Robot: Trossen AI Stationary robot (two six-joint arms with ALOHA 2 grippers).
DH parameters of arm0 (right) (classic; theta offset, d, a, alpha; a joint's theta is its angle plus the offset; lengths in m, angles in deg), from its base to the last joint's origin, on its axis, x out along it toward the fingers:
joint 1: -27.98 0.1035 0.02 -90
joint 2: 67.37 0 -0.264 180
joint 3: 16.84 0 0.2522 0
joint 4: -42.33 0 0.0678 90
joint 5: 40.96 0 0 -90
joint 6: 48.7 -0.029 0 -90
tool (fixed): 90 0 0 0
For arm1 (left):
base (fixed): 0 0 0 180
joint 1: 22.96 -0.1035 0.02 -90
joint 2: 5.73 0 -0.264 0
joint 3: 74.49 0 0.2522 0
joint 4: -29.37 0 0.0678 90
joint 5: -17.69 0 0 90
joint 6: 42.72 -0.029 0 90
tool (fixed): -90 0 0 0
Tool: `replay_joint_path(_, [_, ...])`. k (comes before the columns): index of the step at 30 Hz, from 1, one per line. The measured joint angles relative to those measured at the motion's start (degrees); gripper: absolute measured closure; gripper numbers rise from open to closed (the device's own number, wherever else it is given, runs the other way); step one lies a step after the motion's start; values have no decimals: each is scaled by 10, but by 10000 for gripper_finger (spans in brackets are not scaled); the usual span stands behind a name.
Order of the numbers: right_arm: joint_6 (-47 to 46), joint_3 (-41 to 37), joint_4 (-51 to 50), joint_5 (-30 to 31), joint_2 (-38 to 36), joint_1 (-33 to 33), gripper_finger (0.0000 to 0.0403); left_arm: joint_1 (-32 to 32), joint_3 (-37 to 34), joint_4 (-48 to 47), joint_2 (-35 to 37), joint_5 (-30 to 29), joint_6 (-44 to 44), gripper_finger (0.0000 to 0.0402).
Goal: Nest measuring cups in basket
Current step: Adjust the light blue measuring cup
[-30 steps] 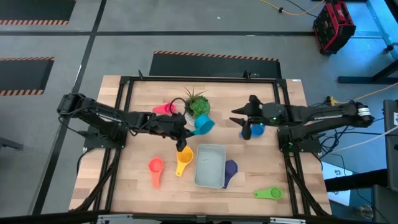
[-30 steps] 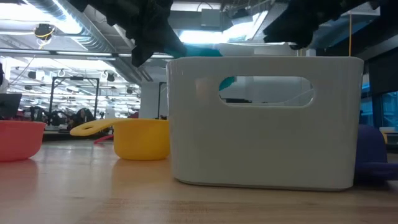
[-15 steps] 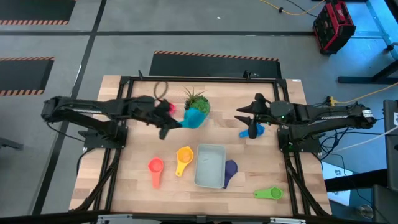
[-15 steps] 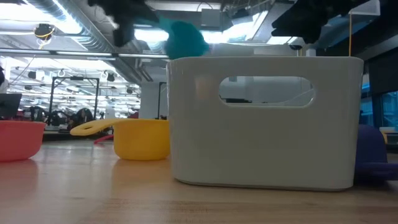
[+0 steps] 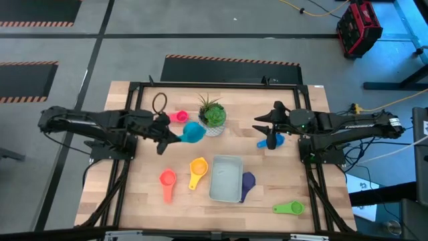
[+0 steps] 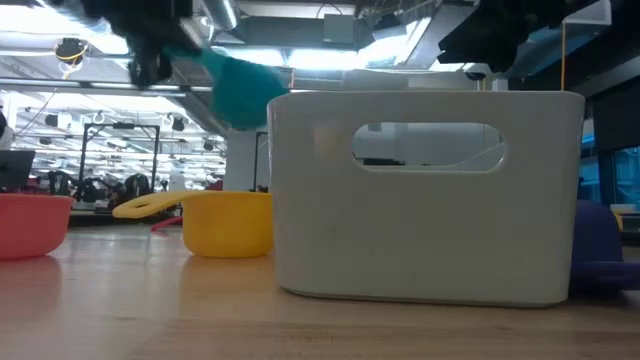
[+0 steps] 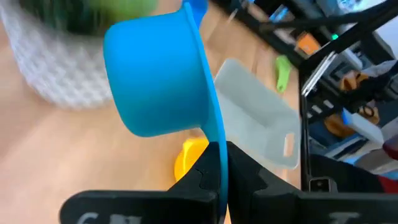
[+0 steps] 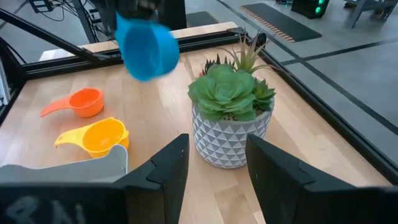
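Left gripper (image 5: 168, 136), clamped on the teal measuring cup (image 5: 193, 132) by its handle; basket (image 5: 226, 179) lies beyond and right of it. Right gripper (image 8: 213, 163) waits open.

A potted succulent (image 8: 230, 118) stands on the wooden table (image 5: 134, 194).

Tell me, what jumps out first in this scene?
The teal cup catches the eye: the left gripper holds it by its handle in the air, beside the potted plant. The pale basket sits mid-table with bright cups scattered around it, and the right gripper hovers open opposite.
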Motion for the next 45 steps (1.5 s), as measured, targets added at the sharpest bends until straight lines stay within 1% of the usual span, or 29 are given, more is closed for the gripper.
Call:
replay_joint_path(6, [0,0,0,0,0,0,240,9,-109,149,0,27,70,401])
replay_joint_path(9, [0,0,-1,0,0,0,240,9,-152,216,0,30,96,401])
replay_joint_path(14, [0,0,-1,0,0,0,240,9,-207,284,0,29,131,401])
replay_joint_path(22, [0,0,-1,0,0,0,240,9,-266,334,0,17,175,400])
replay_joint_path(28, [0,0,-1,0,0,0,240,9,-298,337,0,4,205,399])
replay_joint_path(36, [0,0,-1,0,0,0,240,9,-303,340,0,-7,206,397])
replay_joint_path(42, [0,0,-1,0,0,0,240,9,-305,331,-1,-31,208,372])
replay_joint_path(45, [0,0,-1,0,0,0,240,9,-305,327,-1,-37,224,361])
